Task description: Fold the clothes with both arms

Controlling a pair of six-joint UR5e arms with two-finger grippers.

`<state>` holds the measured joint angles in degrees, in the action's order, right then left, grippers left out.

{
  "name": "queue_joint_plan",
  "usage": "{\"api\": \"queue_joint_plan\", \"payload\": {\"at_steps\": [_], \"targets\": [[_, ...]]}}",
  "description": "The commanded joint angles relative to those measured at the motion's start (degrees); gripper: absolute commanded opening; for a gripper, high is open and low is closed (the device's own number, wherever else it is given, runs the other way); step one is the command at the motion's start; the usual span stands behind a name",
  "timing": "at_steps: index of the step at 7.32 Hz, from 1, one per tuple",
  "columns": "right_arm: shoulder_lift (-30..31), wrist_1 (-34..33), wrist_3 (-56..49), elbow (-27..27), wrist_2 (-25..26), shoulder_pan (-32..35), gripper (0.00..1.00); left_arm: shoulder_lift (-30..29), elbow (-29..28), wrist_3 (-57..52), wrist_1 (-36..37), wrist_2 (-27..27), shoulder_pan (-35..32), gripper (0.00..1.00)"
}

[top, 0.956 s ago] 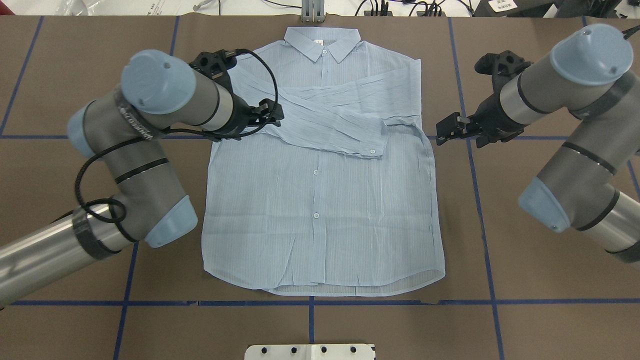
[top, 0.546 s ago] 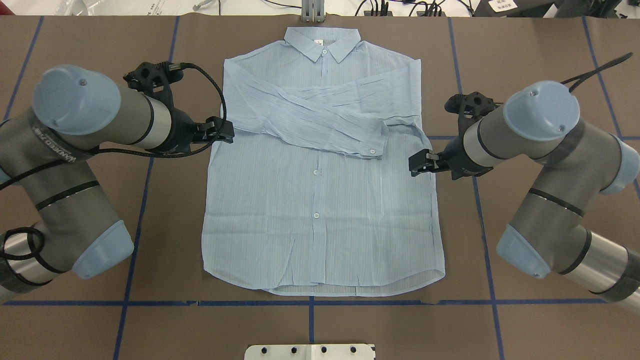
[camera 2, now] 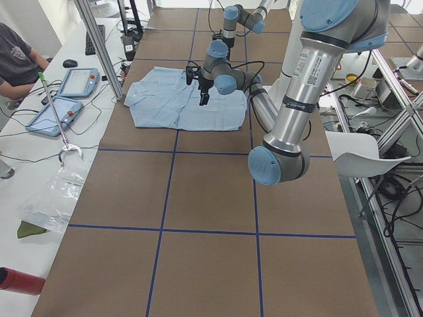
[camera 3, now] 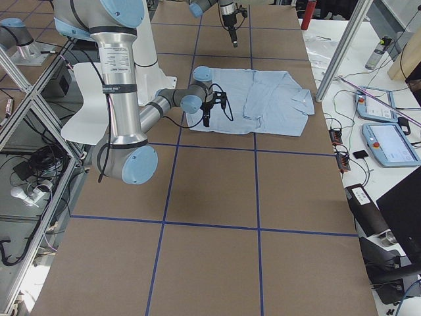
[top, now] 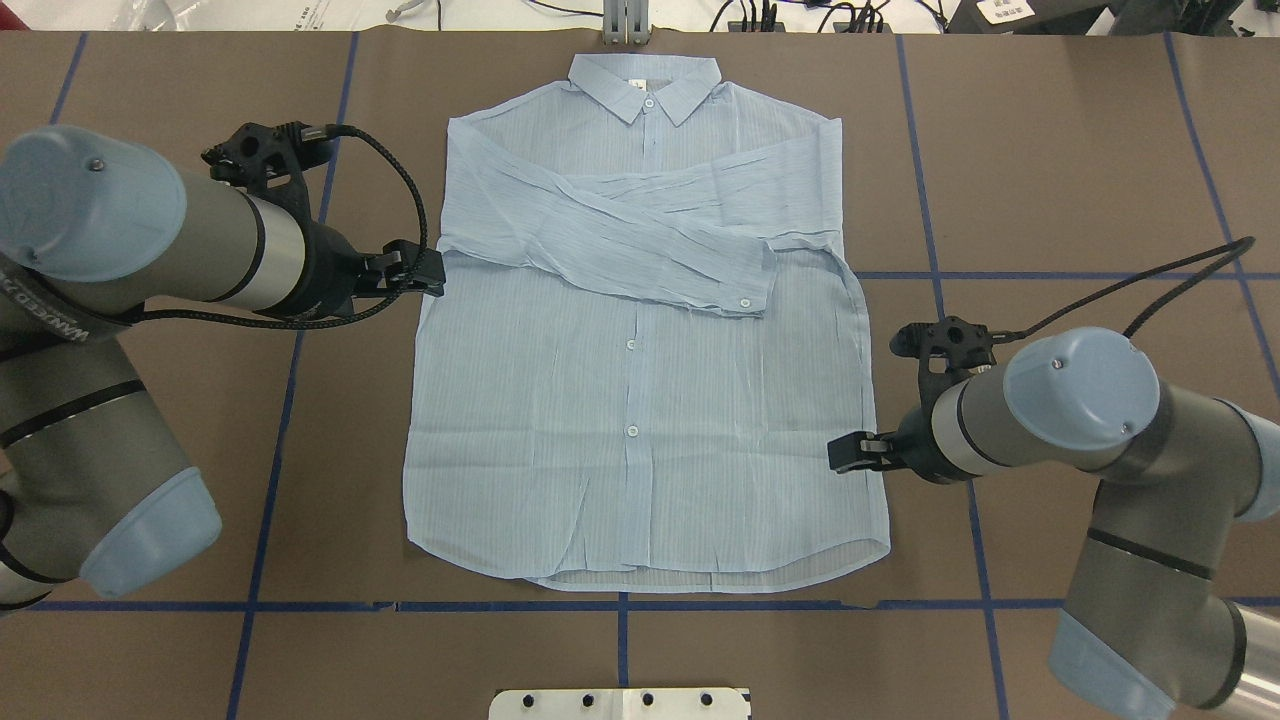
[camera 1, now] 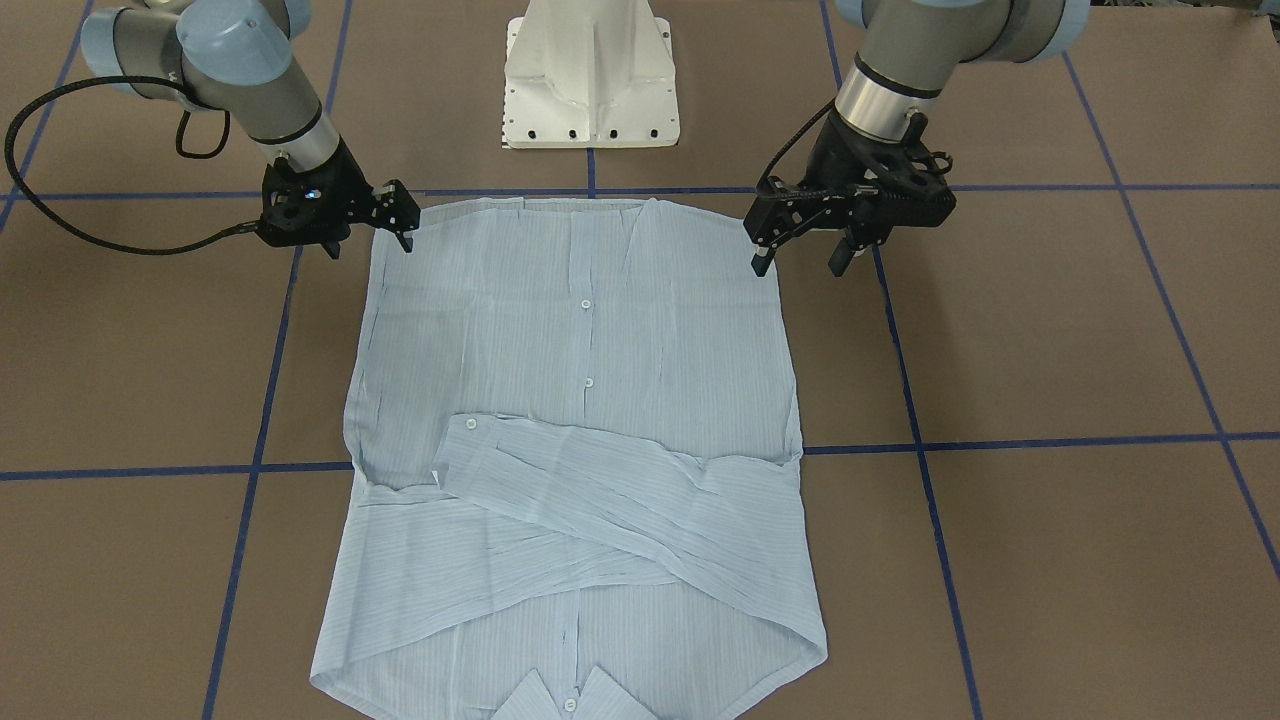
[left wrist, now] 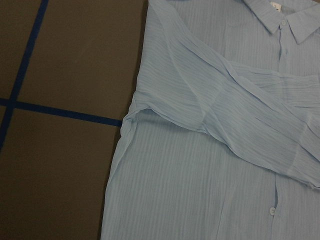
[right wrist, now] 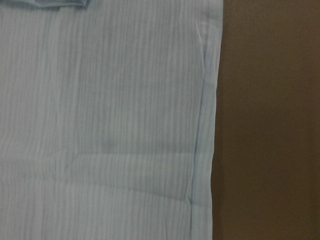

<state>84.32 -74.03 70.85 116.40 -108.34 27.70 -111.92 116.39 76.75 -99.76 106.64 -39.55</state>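
Observation:
The pale blue striped shirt lies flat and buttoned on the brown table, with the collar far from the robot and both sleeves crossed over the chest. It also shows in the front view. My left gripper is open and empty and hovers over the shirt's left edge near the armpit; the front view shows its spread fingers. My right gripper is open and empty over the lower right side edge, and it also shows in the front view. The left wrist view shows the folded sleeves. The right wrist view shows the side seam.
The white pedestal base stands at the robot's side, beyond the hem. Blue tape lines grid the brown table cover. In the left side view an operator's bench with tablets runs along the far table edge.
My left arm pulled back leftward off the shirt's sleeve to its left edge. My right gripper moved along the right edge toward the hem. The shirt has not moved.

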Motion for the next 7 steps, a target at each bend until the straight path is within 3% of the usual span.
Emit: {"api": "queue_joint_plan", "payload": {"at_steps": [1,5,7], "targets": [[2.3,-0.1,0.4,1.9,1.4,-3.7,1.0,0.0,0.7,0.1,0.9,-0.1,0.3,0.99],[1.3,-0.1,-0.1,-3.4,0.6,-4.7,0.94,-0.5,0.4,0.1,0.8,-0.1,0.5,0.99],[1.3,-0.1,-0.2,-3.5,-0.4,-4.8,0.8,-0.5,0.3,0.0,0.8,-0.2,0.6,0.99]]}}
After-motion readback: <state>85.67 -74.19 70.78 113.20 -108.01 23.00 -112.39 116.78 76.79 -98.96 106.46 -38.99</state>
